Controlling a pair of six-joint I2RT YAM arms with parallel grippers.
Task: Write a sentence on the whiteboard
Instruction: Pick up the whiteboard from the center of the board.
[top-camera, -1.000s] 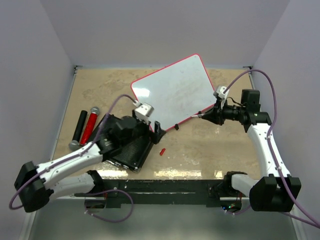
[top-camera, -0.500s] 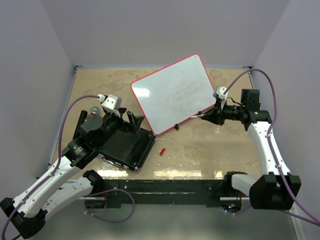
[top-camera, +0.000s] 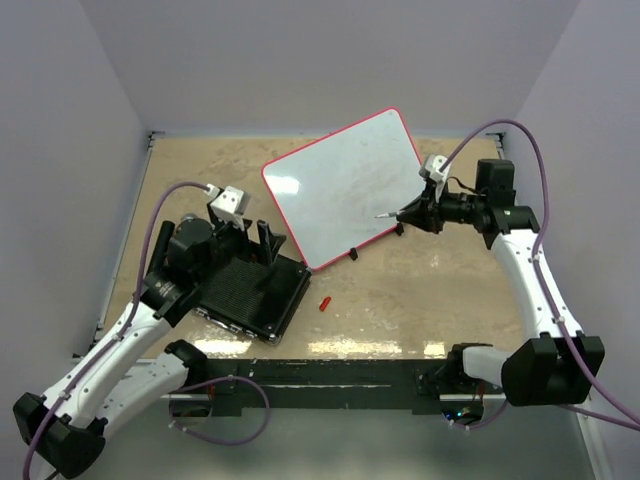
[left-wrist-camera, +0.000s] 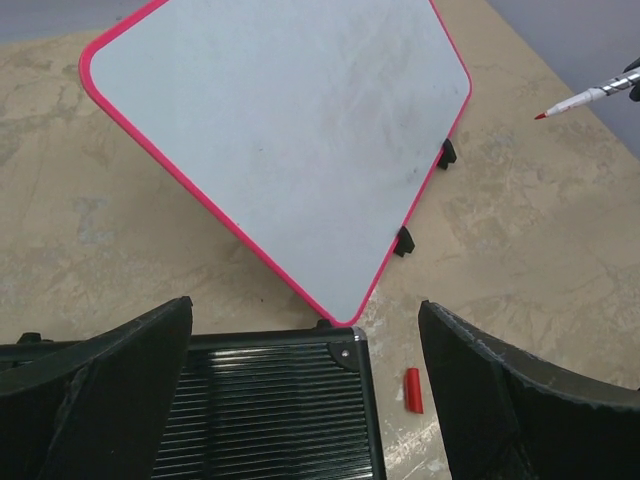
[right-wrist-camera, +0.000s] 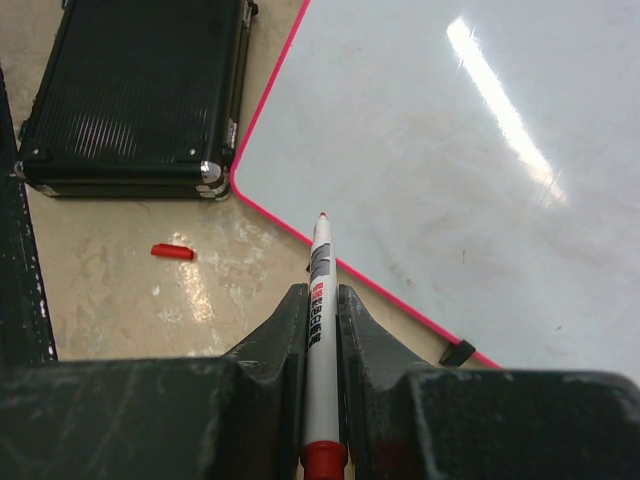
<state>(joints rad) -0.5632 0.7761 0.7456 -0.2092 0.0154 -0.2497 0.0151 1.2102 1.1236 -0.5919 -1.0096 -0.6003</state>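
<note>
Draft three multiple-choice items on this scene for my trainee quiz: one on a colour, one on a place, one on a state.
1. What colour is the rim of the whiteboard?
A) red
B) blue
C) green

2. Where does the red cap lie?
A) on the whiteboard
B) on the table, near the black ribbed slab
C) on top of the black ribbed slab

3. How is the right gripper?
A) open and empty
B) shut on the red cap
C) shut on the marker

Answers:
1 A: a thin red edge runs round the board.
2 B: the cap sits on bare table just off the slab's corner.
3 C: the wrist view shows both fingers pressed against the marker's barrel.
</note>
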